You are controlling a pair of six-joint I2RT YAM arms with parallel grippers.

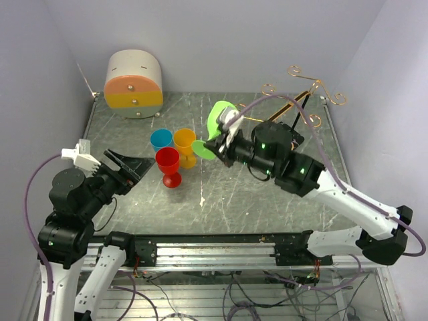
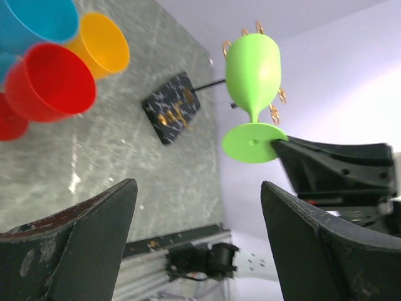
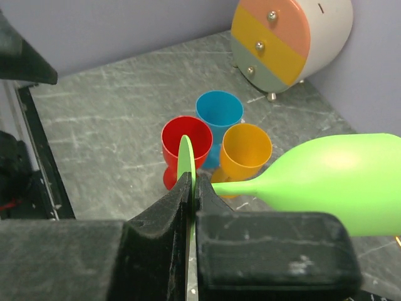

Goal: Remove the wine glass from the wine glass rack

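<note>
The green wine glass (image 1: 219, 115) is held in the air, tilted on its side, left of the wine glass rack (image 1: 304, 85). My right gripper (image 1: 215, 151) is shut on the thin edge of its round foot; the right wrist view shows the fingers (image 3: 169, 210) pinching the foot, with the green bowl (image 3: 332, 182) to the right. The rack has gold scroll arms and a black base (image 2: 171, 108) at the back right. One gold arm reaches toward the bowl; I cannot tell whether they touch. My left gripper (image 1: 130, 166) is open and empty at the near left (image 2: 197, 187).
A red cup (image 1: 168, 164), a blue cup (image 1: 161, 139) and an orange cup (image 1: 184, 144) stand together mid-table, just left of and below the held glass. A round white drawer box (image 1: 134, 83) with orange and yellow fronts sits at the back left. Walls close both sides.
</note>
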